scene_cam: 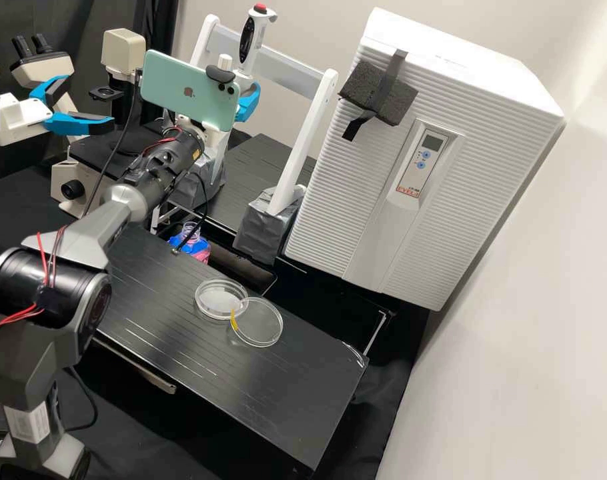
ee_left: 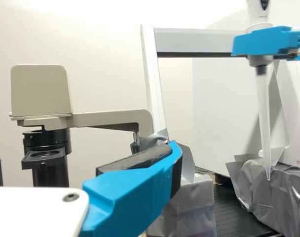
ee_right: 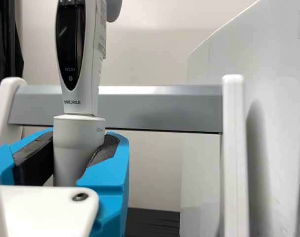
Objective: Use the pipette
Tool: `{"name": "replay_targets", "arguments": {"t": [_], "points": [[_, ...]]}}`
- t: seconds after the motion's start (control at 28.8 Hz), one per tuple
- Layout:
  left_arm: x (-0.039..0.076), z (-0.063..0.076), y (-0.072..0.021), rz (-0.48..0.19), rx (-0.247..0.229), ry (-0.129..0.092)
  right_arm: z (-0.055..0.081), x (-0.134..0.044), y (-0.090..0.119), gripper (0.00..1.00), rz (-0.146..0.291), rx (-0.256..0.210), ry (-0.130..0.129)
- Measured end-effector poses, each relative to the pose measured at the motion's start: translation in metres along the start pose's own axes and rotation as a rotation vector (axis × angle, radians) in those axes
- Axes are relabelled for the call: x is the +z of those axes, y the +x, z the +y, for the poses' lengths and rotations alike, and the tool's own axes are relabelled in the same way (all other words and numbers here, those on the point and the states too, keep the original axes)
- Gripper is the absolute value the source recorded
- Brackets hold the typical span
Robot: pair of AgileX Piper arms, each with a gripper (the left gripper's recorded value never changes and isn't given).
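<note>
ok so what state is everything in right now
pipette, upright, clamped in the right pincer
pipette tip, fitted on the pipette
right pincer, shut on the pipette
left pincer, open, holding nothing
petri dish, uncovered, its two halves side by side, edges meeting

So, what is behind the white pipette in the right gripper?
Behind the white pipette with the dark panel, held in the right gripper, runs a grey horizontal bar, then a pale wall. The part of the bar directly behind the pipette is covered.
</note>
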State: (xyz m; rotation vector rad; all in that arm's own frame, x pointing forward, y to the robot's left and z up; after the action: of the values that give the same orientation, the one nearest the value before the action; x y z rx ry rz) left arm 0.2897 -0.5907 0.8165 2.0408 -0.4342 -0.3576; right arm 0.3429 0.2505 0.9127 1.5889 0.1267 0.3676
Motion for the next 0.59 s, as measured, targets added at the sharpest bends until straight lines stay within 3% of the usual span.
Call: {"name": "replay_targets", "arguments": {"t": [0.17,0.31,0.45,0.59], "points": [[0.006,-0.012,0.0030,-0.020,-0.035,-0.013,-0.009,0.005,-0.014,0.00,0.002,0.004,0.008],[0.015,-0.028,0.0061,-0.048,-0.081,-0.023,-0.019,0.011,-0.026,0.00,-0.014,-0.023,0.021],[0.027,-0.046,0.0083,-0.081,-0.137,-0.028,-0.030,0.020,-0.034,0.00,-0.025,-0.032,0.016],[0.034,-0.057,0.0087,-0.094,-0.177,-0.017,-0.039,0.028,-0.042,0.00,-0.040,-0.043,0.008]]}}
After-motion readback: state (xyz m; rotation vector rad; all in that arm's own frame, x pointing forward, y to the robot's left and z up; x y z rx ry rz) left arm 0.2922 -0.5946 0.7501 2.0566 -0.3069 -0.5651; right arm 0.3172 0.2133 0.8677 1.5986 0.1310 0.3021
